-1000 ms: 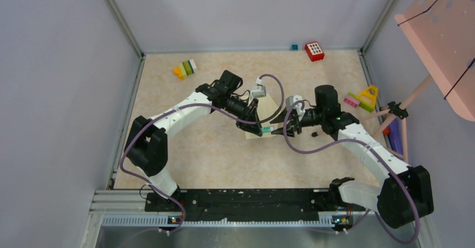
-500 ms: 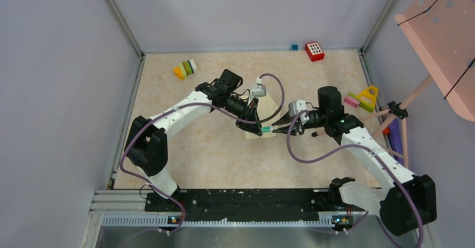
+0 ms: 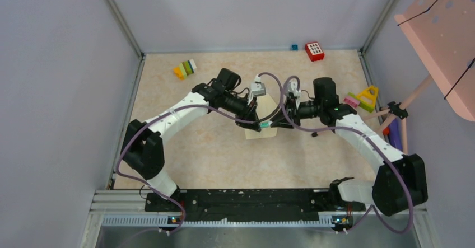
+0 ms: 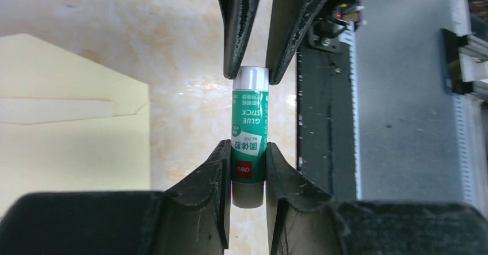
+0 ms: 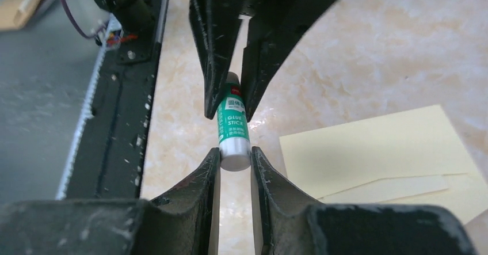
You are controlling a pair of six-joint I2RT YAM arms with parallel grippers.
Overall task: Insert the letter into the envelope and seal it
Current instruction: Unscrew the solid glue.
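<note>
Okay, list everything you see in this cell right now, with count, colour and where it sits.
envelope: one, pale cream-yellow, flat mid-table by the grippers
glue stick: one, green with white cap, held between both grippers
stacked bricks: one cluster, orange, yellow, green, white; far left
dotted block: one, red, far edge
small cube: one, blue, far edge
triangle piece: one, yellow, right side
flat brick: one, pink and green, beside the triangle piece
perforated panel: one, pink, on a wooden stand, right
table: one, beige marbled
left gripper: black, shut on the stick's body
right gripper: black, shut on its white end
</note>
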